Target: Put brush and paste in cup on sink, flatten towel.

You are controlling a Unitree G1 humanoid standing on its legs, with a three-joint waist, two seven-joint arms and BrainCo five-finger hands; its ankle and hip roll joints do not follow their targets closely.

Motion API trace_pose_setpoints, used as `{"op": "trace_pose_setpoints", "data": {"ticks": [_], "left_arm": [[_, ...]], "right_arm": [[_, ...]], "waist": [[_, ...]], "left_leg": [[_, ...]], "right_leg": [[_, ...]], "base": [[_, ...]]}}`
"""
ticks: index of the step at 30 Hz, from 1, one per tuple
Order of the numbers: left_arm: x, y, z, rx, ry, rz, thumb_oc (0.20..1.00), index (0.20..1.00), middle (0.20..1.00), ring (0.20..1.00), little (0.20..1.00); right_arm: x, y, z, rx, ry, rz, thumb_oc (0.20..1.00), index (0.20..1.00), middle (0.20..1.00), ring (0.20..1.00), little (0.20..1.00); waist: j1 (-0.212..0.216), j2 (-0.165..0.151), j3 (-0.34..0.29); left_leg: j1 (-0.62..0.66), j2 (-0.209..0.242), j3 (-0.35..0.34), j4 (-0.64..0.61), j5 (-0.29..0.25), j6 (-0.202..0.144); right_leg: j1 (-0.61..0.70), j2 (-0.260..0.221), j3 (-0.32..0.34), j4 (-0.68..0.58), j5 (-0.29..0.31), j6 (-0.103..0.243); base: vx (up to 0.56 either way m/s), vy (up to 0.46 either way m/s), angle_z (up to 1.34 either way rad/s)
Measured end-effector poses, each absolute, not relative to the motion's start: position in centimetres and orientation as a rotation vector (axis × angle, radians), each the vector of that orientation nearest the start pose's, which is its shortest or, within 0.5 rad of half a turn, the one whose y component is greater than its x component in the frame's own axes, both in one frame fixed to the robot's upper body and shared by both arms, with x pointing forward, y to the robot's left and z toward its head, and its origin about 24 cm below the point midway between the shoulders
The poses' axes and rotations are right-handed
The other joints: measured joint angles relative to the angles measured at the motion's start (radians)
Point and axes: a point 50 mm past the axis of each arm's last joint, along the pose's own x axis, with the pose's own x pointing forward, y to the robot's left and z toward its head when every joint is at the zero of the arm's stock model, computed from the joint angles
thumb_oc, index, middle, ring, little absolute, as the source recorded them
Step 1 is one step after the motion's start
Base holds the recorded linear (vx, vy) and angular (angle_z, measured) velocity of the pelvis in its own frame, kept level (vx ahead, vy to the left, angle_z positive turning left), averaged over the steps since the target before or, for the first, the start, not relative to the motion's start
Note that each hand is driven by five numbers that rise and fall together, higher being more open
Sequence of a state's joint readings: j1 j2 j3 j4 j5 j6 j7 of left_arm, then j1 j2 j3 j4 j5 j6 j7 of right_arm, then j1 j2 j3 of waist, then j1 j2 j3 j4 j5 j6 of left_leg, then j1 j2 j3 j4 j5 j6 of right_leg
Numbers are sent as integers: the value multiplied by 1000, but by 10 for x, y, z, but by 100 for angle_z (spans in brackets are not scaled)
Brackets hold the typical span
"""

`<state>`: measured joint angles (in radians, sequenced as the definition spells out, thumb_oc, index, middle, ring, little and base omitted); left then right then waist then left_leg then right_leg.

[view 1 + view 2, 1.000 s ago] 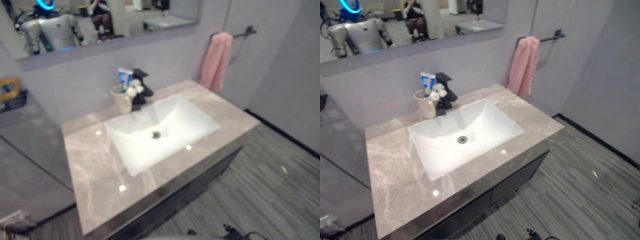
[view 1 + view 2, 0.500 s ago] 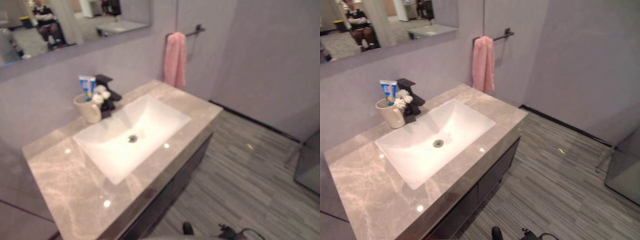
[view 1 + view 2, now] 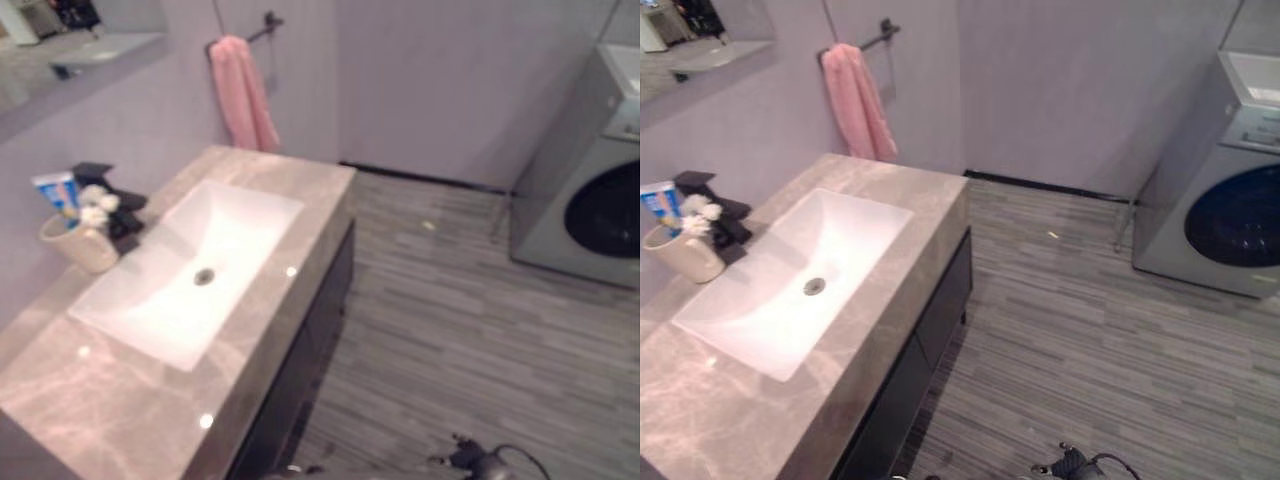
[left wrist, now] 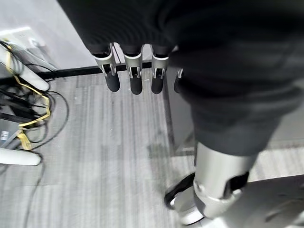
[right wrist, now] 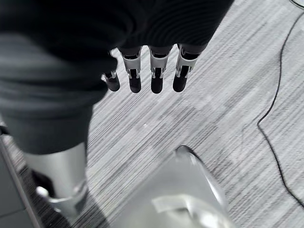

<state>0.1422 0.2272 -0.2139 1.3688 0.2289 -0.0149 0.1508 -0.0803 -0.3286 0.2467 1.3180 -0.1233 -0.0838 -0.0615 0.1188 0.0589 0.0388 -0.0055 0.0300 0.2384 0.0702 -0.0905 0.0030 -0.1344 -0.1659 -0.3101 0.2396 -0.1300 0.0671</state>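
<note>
A beige cup (image 3: pixel 78 248) stands on the grey marble counter (image 3: pixel 130 400) at the back left of the white sink basin (image 3: pixel 190 265), next to the black faucet (image 3: pixel 118 200). A blue and white toothpaste tube (image 3: pixel 58 190) and a white tufted thing (image 3: pixel 95 205) stick up out of the cup. A pink towel (image 3: pixel 243 95) hangs in narrow folds from a dark bar on the wall beyond the counter. My left hand (image 4: pixel 136 80) and my right hand (image 5: pixel 156 78) hang low over the floor, both open and holding nothing.
A grey washing machine (image 3: pixel 1230 190) with a dark round door stands at the right wall. Striped grey floor (image 3: pixel 470 330) stretches between it and the dark cabinet (image 3: pixel 930 330) under the counter. Cables (image 4: pixel 23 104) lie on the floor by a wall.
The camera has swung to the right: the sink now lies at the left and the washing machine has come into view. Cup, tube and towel keep their places.
</note>
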Motion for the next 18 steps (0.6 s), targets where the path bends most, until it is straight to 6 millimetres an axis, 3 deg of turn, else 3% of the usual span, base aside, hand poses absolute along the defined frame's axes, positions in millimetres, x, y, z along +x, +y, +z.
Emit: {"op": "trace_pose_setpoints", "data": {"ticks": [4,8,9,11,12,15,17,18], "left_arm": [[-3,262,-165,640,1493,-14,1000,1000,1000,1000,1000],[14,259,-165,628,1430,-10,1000,1000,1000,1000,1000],[23,258,-165,632,1401,-10,1000,1000,1000,1000,1000],[33,257,-164,634,1370,-12,1000,1000,1000,1000,1000],[44,251,-165,637,1335,-37,1000,1000,1000,1000,1000],[76,244,-162,629,1238,-39,1000,1000,1000,1000,1000],[69,243,-163,626,1254,-42,1000,1000,1000,1000,1000],[64,242,-164,622,1266,-45,1000,1000,1000,1000,1000]], "right_arm": [[100,-276,-147,-601,1184,20,1000,1000,1000,1000,1000],[92,-307,-136,-656,1202,-56,1000,1000,1000,1000,1000],[97,-310,-134,-660,1190,-79,1000,1000,1000,1000,1000],[108,-302,-135,-660,1160,-59,1000,1000,1000,1000,1000],[116,-302,-132,-668,1131,-60,1000,1000,1000,1000,1000],[121,-299,-132,-683,1127,-42,1000,1000,1000,1000,1000],[129,-288,-133,-669,1094,-13,1000,1000,1000,1000,1000],[134,-284,-133,-663,1072,-6,1000,1000,1000,1000,1000]], "waist": [[2,-29,-18],[-8,-31,-25],[-3,-42,-18],[8,-81,-1],[10,-92,-6],[-10,-64,4],[-7,-45,2],[-8,-36,-2]], "left_leg": [[-31,53,-119,-2,26,33],[-61,83,-181,-6,66,-10],[-67,89,-219,20,71,-18],[-106,69,-304,95,72,-41],[-139,26,-371,70,56,-64],[-168,-61,-406,-7,64,-48],[-114,-58,-383,-74,95,-12],[-98,-48,-377,-89,116,-16]], "right_leg": [[34,90,2,-141,51,-58],[33,132,-15,-181,58,-73],[52,154,-3,-218,69,-93],[67,147,31,-252,91,-122],[72,142,32,-288,113,-121],[87,152,11,-324,135,-120],[100,182,53,-324,135,-121],[101,195,68,-324,132,-122]], "base": [[34,-333,-29],[36,-212,14],[8,-115,-16],[-13,-43,-48],[42,-18,-25],[78,12,11],[71,34,-67],[74,39,-59]]}}
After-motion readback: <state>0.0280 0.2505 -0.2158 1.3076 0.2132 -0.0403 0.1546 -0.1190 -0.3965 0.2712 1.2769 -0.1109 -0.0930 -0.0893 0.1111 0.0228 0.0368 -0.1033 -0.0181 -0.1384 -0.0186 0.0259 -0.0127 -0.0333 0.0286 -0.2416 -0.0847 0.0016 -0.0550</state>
